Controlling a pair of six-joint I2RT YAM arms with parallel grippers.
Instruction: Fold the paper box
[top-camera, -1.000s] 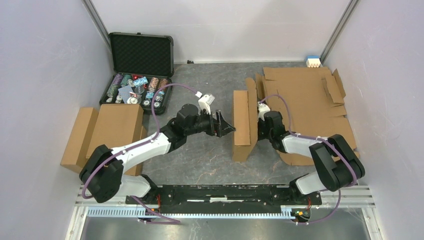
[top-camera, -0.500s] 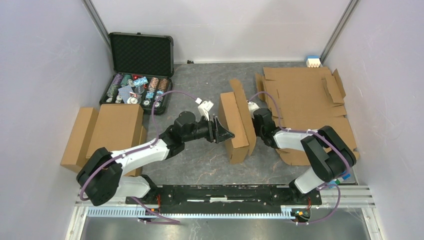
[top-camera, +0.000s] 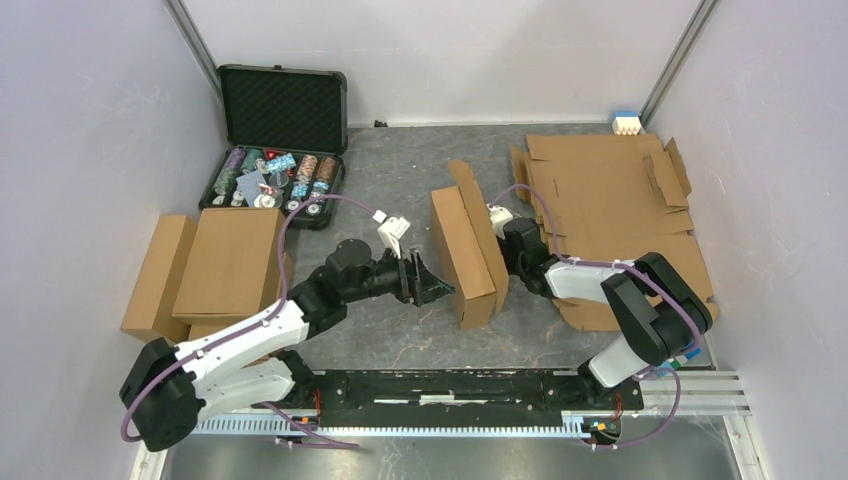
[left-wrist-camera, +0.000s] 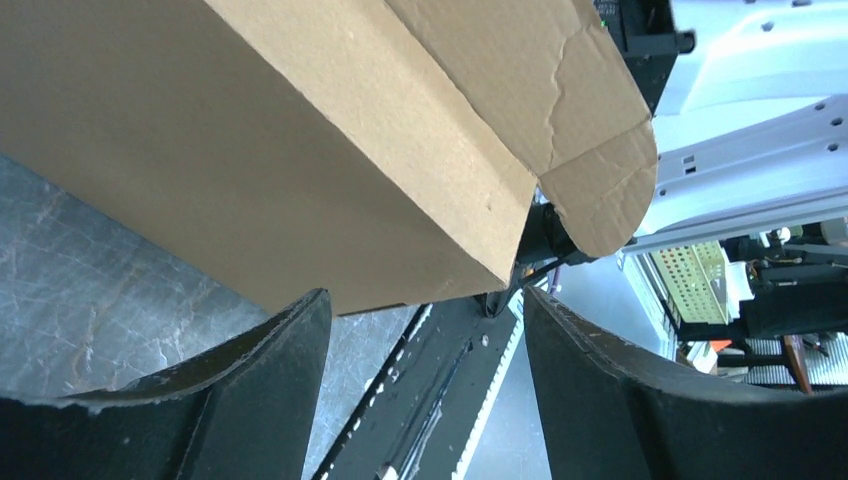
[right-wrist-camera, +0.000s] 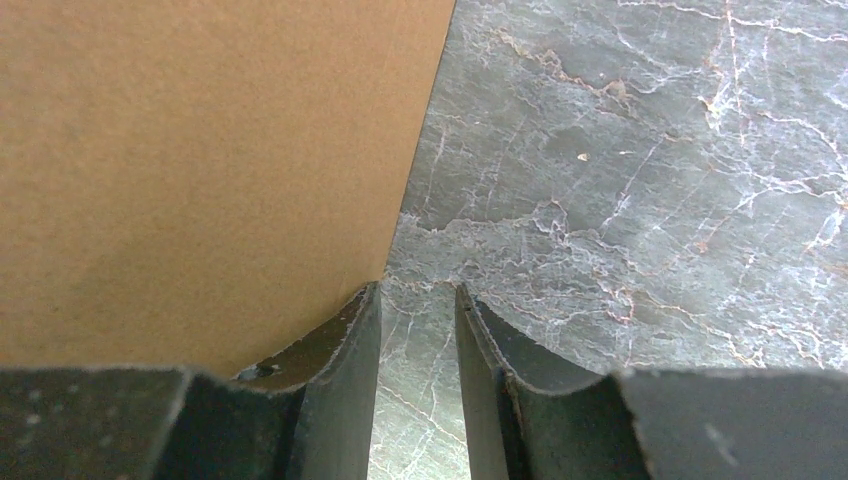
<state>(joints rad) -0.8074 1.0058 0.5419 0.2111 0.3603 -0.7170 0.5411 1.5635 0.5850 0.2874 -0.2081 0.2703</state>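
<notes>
The paper box is a brown cardboard piece, partly folded, standing on its long edge mid-table with a flap raised along its long right side. My left gripper sits just left of the box's near end. In the left wrist view this gripper is open and the box lies beyond the fingertips, not between them. My right gripper is against the box's right side. In the right wrist view its jaws stand narrowly open over bare table, and the box wall lies outside one finger.
An open black case of poker chips stands at the back left. Folded brown boxes sit at the left. Flat cardboard sheets cover the right side, with a small white and blue object behind them. The arms' black rail runs along the near edge.
The box has shifted left and turned, its far end swinging left with the right gripper behind it. The left arm has drawn back toward the near left.
</notes>
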